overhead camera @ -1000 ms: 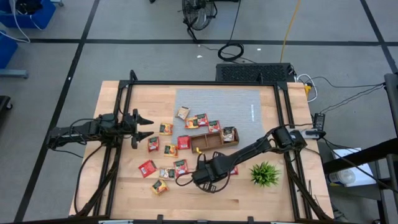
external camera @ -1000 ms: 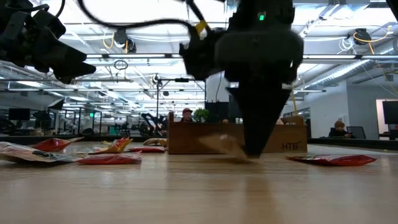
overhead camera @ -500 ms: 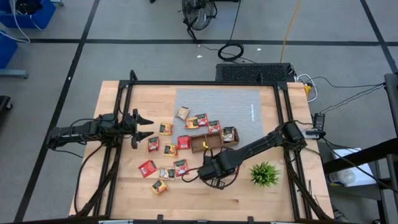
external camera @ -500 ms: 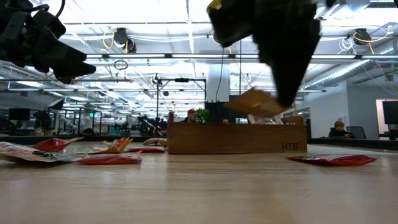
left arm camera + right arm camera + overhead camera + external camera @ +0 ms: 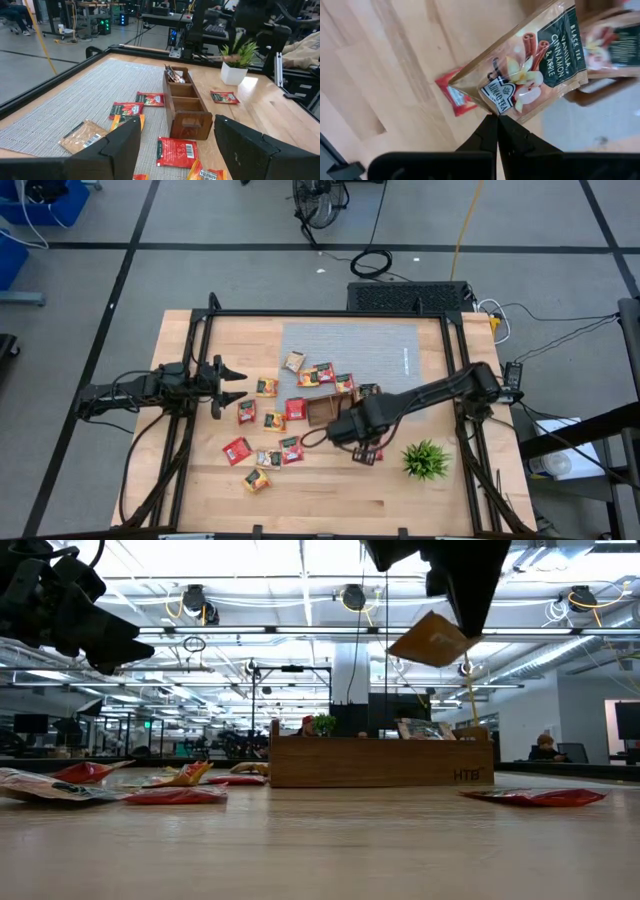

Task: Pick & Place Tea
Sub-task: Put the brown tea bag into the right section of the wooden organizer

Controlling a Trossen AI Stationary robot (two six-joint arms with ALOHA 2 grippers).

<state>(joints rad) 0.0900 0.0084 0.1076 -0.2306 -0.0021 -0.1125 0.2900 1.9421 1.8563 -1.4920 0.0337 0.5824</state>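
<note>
The right arm reaches in from the table's right edge, and its right hand (image 5: pixel 496 131) hangs high above the wooden tray (image 5: pixel 338 408), fingers pinched tight on one corner of a brown tea sachet (image 5: pixel 530 80). A second ago this hand was down at the table on the near side of the tray; half a second ago it had lifted partway, and now it is higher and farther over the tray. In the low view the sachet (image 5: pixel 432 640) dangles tilted, well clear of the tray's top (image 5: pixel 380 762). Only the right wrist view shows its label, reading black tea, vanilla, cinnamon and apple. The high view hides the held sachet under the arm.

The left hand (image 5: pixel 232 383) hovers over the table's left side, fingers spread and holding nothing, unchanged. Most other tea sachets (image 5: pixel 268 420) lie scattered on the table left of and behind the tray, with at least one in its right end; one red sachet (image 5: pixel 366 453) lies just near the tray, left of the green plant (image 5: pixel 426 459).
</note>
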